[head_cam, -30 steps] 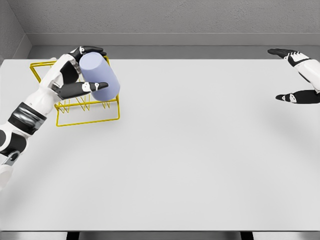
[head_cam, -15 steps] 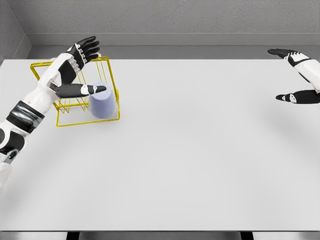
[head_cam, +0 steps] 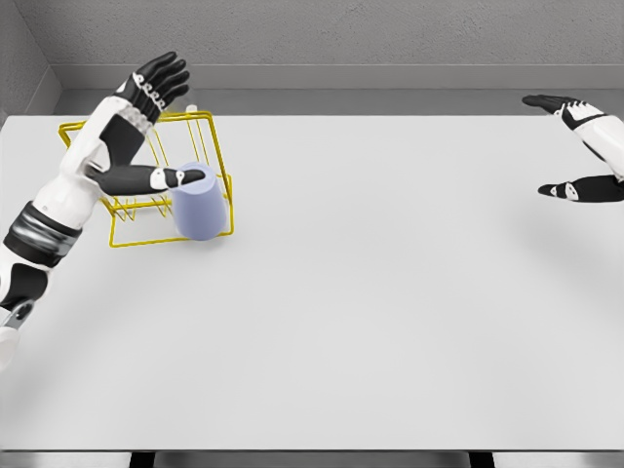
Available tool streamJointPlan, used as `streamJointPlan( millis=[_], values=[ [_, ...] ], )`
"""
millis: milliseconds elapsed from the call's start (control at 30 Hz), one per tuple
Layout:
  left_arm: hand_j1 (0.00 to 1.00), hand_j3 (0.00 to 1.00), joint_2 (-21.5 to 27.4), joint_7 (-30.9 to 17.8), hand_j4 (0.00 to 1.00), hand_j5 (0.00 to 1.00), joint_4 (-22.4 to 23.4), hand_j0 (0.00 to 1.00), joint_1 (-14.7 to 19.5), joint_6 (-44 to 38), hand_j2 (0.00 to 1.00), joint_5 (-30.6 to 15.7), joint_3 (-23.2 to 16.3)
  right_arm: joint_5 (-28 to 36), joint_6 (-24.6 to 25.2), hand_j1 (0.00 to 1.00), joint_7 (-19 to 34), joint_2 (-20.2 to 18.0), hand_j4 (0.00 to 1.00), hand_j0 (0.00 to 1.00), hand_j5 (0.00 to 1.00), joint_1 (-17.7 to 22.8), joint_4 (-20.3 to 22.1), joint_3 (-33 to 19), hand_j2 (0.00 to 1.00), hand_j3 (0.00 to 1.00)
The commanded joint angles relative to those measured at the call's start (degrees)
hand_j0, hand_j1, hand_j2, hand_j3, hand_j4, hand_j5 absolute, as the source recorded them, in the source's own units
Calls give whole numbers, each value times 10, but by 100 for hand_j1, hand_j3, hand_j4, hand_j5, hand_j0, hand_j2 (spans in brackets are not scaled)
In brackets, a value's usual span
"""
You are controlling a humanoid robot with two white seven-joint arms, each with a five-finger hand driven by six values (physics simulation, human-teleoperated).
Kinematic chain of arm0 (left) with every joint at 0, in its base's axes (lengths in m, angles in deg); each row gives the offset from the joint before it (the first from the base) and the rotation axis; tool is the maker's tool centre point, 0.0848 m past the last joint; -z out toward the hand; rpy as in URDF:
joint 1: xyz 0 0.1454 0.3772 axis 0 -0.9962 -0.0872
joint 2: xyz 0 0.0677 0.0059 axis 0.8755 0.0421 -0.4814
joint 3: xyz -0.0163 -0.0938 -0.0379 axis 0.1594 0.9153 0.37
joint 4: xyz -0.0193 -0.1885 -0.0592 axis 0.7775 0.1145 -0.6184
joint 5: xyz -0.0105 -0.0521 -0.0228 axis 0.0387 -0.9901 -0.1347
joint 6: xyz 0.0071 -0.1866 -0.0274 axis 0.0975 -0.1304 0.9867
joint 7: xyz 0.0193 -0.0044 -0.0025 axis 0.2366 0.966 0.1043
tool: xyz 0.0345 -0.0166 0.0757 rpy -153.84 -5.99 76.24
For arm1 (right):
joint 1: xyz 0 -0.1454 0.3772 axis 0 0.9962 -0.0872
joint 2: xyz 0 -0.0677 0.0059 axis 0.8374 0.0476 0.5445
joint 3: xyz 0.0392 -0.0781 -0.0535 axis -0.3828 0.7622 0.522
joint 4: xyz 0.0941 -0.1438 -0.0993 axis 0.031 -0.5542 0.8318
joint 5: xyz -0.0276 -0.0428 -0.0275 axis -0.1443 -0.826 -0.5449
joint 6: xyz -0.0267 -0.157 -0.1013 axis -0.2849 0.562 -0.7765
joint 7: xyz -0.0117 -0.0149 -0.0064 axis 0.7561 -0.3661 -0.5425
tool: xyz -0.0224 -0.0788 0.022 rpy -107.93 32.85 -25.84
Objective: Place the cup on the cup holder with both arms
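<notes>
Grey walls are seen behind a white bench (head_cam: 370, 312) that fills most of the head view. At its far left corner a yellow wire cup holder (head_cam: 219, 229) is set, and the pale blue cup (head_cam: 199, 213) is seated upside down at the holder's front right corner, within the wire frame. The left robot hand (head_cam: 136, 127) is spread wide above the holder (thumb (head_cam: 171, 177) stretched beside the cup's upper end, whether touching cannot be told), and nothing is held. At the right edge the right robot hand (head_cam: 583, 146) is held open, well apart from the cup
</notes>
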Motion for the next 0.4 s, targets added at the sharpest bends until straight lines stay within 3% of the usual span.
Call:
streamJointPlan(
  millis=[0,100,233,367],
  values=[
    [100,100,14,0,100,100,-1,100,-3,51,100,-2,0,4,1,100,0,0,100,100,100,-1,0,1,100,100],
    [100,100,55,0,100,100,0,100,-45,106,100,6,3,4,1,100,0,0,100,100,100,0,-1,1,100,100],
    [100,100,120,1,100,100,6,100,-52,106,100,5,10,4,1,100,0,0,100,100,100,0,-1,1,100,100],
    [100,100,167,1,100,100,10,100,-89,106,100,4,50,4,1,100,0,0,100,100,100,0,-1,1,100,100]
  ],
)
